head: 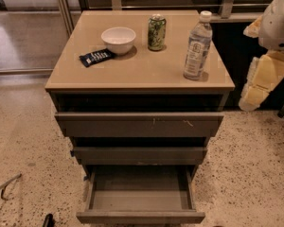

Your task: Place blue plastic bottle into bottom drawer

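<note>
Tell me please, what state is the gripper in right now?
Gripper: fully open; it sits at the right edge beside the cabinet, apart from the bottle.

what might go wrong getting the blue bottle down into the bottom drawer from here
1. The blue plastic bottle stands upright near the right front corner of the cabinet top; a clumsy grasp could tip it off the edge.
2. The bottom drawer is open, but the middle drawer juts over its rear, so the tall bottle may catch there.
The gripper is in view at the right edge.
</note>
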Available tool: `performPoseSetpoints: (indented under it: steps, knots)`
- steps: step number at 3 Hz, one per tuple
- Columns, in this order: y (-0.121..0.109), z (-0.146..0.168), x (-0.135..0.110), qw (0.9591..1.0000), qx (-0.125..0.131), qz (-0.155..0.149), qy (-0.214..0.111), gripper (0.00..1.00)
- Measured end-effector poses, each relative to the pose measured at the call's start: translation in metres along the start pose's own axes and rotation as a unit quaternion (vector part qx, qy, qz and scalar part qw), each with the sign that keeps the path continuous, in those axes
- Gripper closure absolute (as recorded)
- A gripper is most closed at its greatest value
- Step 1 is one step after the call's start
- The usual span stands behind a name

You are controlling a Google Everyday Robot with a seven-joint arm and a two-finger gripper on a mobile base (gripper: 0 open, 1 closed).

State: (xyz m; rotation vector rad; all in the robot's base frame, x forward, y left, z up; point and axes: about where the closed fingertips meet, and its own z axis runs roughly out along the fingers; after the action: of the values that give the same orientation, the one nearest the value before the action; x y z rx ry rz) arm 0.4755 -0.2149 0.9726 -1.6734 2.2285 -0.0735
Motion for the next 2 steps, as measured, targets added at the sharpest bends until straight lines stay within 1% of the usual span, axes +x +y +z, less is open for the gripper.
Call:
performPoseSetpoints:
  steps: [1,2]
  knots:
    - [-0.051,0.023,-0.013,0.9995,-0.002,0.012,-0.030,0.00]
    - [-0.101,0.041,-0.026,0.9985,0.013,0.015,-0.051,0.00]
